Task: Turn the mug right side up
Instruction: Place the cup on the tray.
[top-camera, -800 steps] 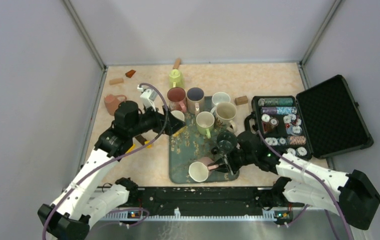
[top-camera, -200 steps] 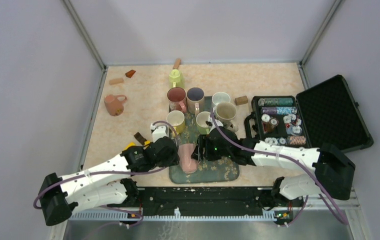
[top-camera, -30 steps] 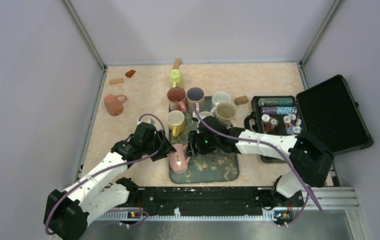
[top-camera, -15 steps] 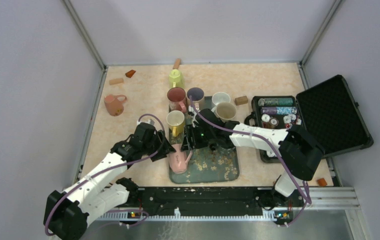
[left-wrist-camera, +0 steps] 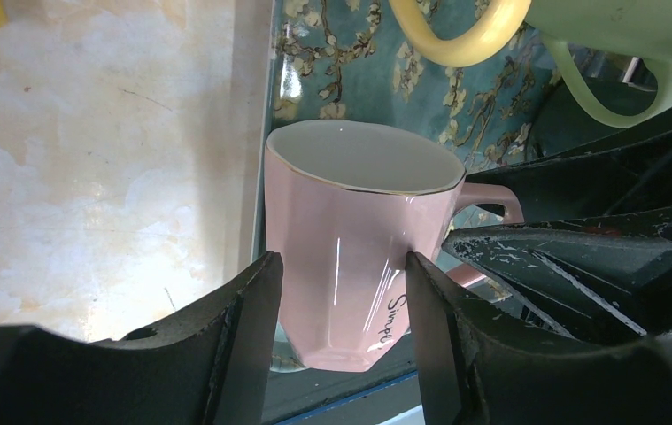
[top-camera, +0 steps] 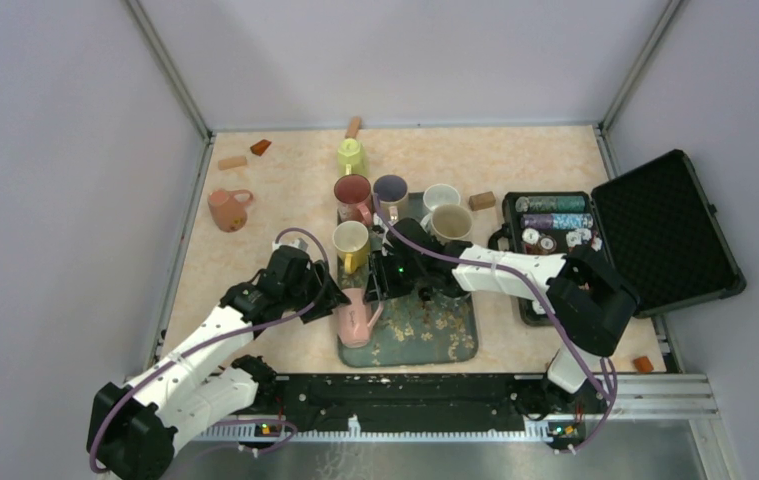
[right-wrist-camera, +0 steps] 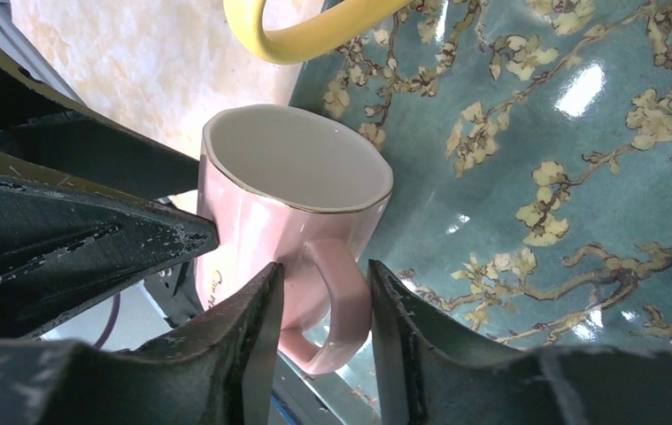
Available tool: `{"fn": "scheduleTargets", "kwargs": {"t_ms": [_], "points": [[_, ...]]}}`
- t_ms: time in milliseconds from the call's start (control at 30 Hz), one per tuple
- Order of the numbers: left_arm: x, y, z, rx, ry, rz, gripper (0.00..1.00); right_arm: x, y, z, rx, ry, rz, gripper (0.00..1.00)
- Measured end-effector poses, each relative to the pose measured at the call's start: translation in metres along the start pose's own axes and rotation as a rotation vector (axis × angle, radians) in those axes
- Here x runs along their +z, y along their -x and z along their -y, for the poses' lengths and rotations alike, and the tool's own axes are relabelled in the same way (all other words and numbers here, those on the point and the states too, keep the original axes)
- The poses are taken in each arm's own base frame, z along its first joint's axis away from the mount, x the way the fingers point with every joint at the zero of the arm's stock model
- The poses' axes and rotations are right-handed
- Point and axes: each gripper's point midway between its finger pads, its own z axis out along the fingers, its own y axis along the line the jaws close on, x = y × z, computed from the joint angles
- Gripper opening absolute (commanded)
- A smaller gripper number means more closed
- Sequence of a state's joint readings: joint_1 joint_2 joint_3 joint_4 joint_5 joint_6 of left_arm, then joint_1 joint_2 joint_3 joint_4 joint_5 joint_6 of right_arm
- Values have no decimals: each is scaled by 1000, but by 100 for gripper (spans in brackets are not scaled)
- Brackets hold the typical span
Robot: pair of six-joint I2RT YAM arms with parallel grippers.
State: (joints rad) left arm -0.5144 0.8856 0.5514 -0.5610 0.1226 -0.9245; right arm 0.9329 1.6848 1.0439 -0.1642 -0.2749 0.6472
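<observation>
An open black case (top-camera: 670,225) of poker chips (top-camera: 560,245) sits right of the floral tray (top-camera: 435,335).

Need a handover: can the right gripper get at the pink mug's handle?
Probably yes. The right gripper straddles the handle, fingers close on both sides, nothing between. The left gripper clamps the mug by its body from the opposite side, clear of the handle.

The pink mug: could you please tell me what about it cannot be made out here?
- Base: left wrist view, it shows between the left pincer's fingers, but whether the mug rests on the tray is unclear.
- Lettering: same view, cut off by that pincer.
- Handle: right wrist view, unclear whether the right pincer clamps it.
- Top view: arms cover part of it.
</observation>
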Motion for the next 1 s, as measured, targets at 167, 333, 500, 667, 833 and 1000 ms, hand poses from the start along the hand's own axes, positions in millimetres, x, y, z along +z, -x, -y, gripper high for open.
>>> {"fn": "scheduleTargets", "kwargs": {"t_ms": [167,333,500,667,833,1000], "points": [[0,1,-1,-1,0,5,59,0,0,2,0,-9,-3,21],[-1,1,-2,0,5,11,60,-1,-2,3,13,-11,-13,0],[-2,1,-3,4,7,10,66,-1,-1,3,12,-14,-12,0],[-6,1,-5,14,27,3,72,-3,1,0,-7,-24,11,0],[-14,2,-1,31,31,-2,77,-15,10,-11,-88,-59,106,0],[-26,12,14,38,-12,29,79,-29,9,-15,-169,-108,202,0]]}}
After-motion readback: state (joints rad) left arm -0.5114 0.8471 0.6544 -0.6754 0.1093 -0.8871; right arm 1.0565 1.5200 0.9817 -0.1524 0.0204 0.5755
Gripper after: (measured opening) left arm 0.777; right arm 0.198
